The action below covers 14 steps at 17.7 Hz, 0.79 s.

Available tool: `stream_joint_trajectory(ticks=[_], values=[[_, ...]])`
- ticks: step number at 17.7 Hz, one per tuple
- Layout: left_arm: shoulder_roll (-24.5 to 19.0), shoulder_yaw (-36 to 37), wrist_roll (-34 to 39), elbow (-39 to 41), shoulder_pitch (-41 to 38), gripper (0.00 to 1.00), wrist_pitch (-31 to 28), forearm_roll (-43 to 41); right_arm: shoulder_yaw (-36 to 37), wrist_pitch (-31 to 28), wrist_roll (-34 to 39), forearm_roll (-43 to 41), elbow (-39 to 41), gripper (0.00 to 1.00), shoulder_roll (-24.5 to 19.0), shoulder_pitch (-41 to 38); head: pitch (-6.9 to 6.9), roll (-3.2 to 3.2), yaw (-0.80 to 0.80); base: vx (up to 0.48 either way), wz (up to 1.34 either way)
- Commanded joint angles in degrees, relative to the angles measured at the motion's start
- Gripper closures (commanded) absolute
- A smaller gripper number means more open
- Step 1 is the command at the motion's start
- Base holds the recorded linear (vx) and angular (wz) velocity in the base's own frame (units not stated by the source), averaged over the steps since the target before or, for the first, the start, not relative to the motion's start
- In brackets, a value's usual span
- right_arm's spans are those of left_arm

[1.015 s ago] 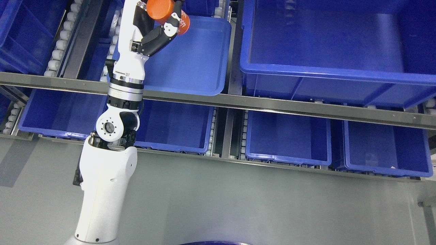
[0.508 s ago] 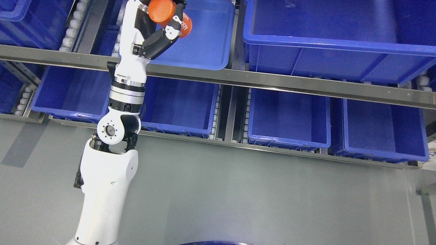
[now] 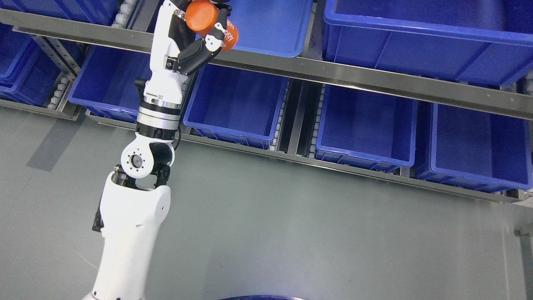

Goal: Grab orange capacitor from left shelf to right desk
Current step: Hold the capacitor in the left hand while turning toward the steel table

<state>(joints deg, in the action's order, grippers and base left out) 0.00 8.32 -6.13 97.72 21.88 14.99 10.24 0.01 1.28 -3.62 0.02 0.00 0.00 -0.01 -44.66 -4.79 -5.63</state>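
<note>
My left hand (image 3: pixel 208 29) is shut on an orange cylindrical capacitor (image 3: pixel 204 18) with white print on its side. It holds the capacitor at the top of the head view, in front of the upper shelf rail (image 3: pixel 333 77) and a blue bin (image 3: pixel 270 25) on that shelf. The black and white fingers (image 3: pixel 195 54) wrap the capacitor from below. The white left arm (image 3: pixel 129 216) rises from the lower left. No desk shows. The right arm is out of view.
The shelf holds several blue bins: a large one (image 3: pixel 429 37) at upper right and a lower row (image 3: pixel 237 104) (image 3: pixel 362 125) (image 3: pixel 479 146). Grey floor (image 3: pixel 291 229) fills the lower half. A dark blue rim (image 3: pixel 258 297) shows at the bottom edge.
The whole picture has shifted: the shelf has slid up and right as the camera moved back. My left hand keeps hold of the capacitor, now in front of the upper rail.
</note>
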Motion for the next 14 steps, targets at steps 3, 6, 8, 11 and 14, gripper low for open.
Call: stream_joint_trajectory(ticks=[3,6,8,11,14], values=[[-1.00,0.65,-0.02,0.19,0.18,0.98,0.04,0.30,0.96,-0.05,0.02,0.16,1.00,0.00,1.00,-0.17,0.00,0.00,0.00,-0.136,-0.22],[-1.00,0.65,-0.11,0.28,0.18,0.98,-0.05,0.30,0.96,-0.05,0.02,0.16,1.00,0.00,1.00,-0.17,0.00,0.00,0.00,-0.064,-0.32],[-1.00,0.82,-0.11,0.19,0.27,0.98,-0.05,0.30,0.96,-0.05,0.02,0.16,1.00,0.00,1.00,-0.17,0.00,0.00,0.00,-0.027,-0.29],[-1.00,0.91,-0.11,0.28,0.27,0.98,0.04,0.30,0.96,-0.05,0.02,0.16,1.00,0.00,1.00,-0.17,0.00,0.00,0.00,0.004,-0.17],[-1.00,0.91,-0.11,0.46,1.14,0.98,0.04,0.30,0.96,-0.05,0.02,0.16,1.00,0.00,1.00,-0.08,0.00,0.00,0.00,0.006,-0.14]])
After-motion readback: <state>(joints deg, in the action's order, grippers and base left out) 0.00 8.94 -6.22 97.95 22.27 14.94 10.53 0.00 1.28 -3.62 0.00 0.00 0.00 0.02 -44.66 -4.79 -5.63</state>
